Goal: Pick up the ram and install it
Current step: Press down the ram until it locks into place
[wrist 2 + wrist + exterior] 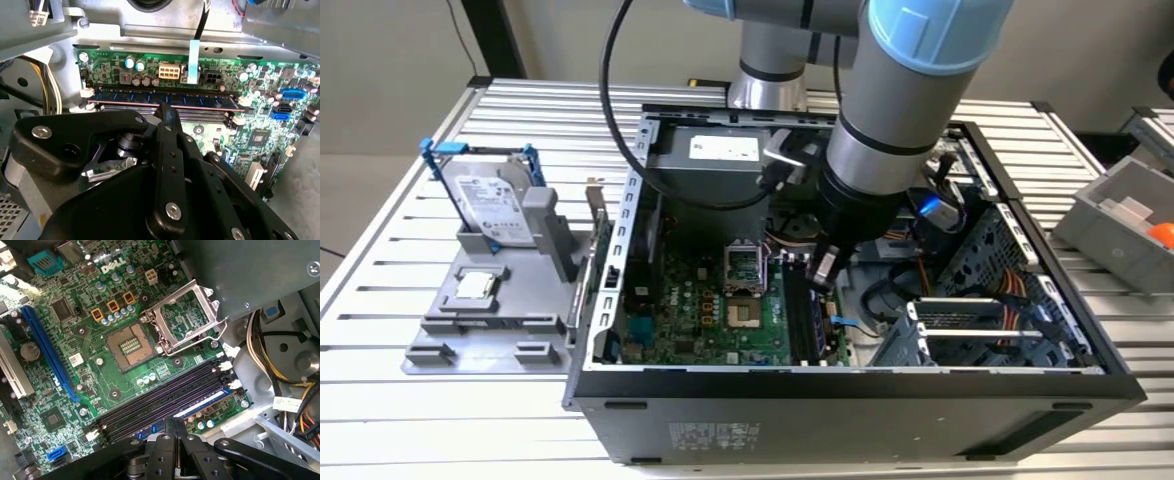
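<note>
While the gripper was closed on the ram seated in its slot in the second wrist view, the open processor socket was seen in the first wrist view.

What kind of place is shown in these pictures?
Probably a robotics test bench for computer assembly. An open desktop PC case sits on a slatted metal table, a robot arm reaches into it over the motherboard, and a grey parts fixture beside it holds a hard drive.
</note>
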Robot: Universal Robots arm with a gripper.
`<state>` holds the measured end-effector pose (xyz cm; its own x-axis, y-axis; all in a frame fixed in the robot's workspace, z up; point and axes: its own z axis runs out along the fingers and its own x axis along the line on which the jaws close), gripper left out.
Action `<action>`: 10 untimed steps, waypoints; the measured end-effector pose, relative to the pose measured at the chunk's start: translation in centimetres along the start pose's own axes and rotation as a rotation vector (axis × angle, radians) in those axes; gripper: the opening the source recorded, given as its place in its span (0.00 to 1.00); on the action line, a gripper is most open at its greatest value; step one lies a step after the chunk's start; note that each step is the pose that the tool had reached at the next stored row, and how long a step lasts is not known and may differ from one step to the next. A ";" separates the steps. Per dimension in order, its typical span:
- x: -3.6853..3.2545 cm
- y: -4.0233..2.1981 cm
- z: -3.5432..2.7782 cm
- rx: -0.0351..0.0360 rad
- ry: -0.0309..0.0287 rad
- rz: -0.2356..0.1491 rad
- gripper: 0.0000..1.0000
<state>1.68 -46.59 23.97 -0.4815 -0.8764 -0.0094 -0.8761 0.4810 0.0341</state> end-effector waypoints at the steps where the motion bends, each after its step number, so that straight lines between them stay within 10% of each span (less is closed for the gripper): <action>1: 0.00 0.00 0.00 -0.0001 0.0002 -0.008 0.00; 10: -0.05 -0.03 0.00 -0.0008 0.0029 -0.086 0.00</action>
<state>1.74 -46.56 23.97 -0.4046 -0.9145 -0.0093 -0.9141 0.4040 0.0341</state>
